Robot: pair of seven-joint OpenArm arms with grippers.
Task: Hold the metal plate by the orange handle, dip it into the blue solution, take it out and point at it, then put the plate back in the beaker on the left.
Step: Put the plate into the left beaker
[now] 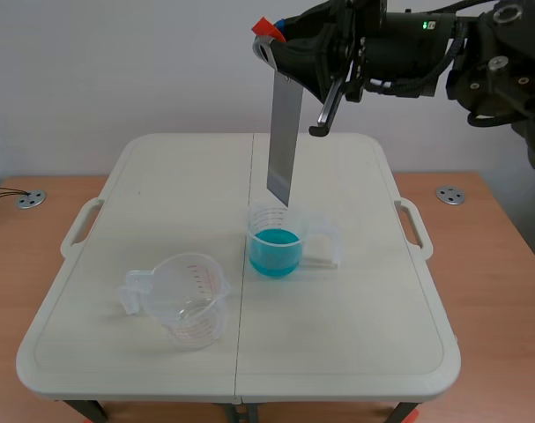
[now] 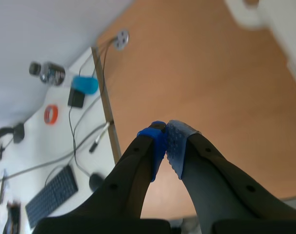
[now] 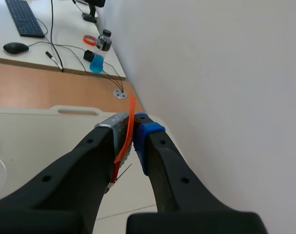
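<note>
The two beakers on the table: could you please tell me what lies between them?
Only bare table, crossed by its centre seam; the scene view shows this stretch between the empty beaker and the blue-solution beaker.

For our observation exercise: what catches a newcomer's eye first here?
A metal plate hangs down from the right gripper, clamped by its orange handle, its lower end just above the beaker of blue solution at the table's middle. An empty beaker stands left of it, nearer the robot.

One metal plate (image 1: 285,141), one orange handle (image 1: 264,27), one beaker with blue solution (image 1: 275,251), one empty beaker (image 1: 189,300), one table (image 1: 355,339).
</note>
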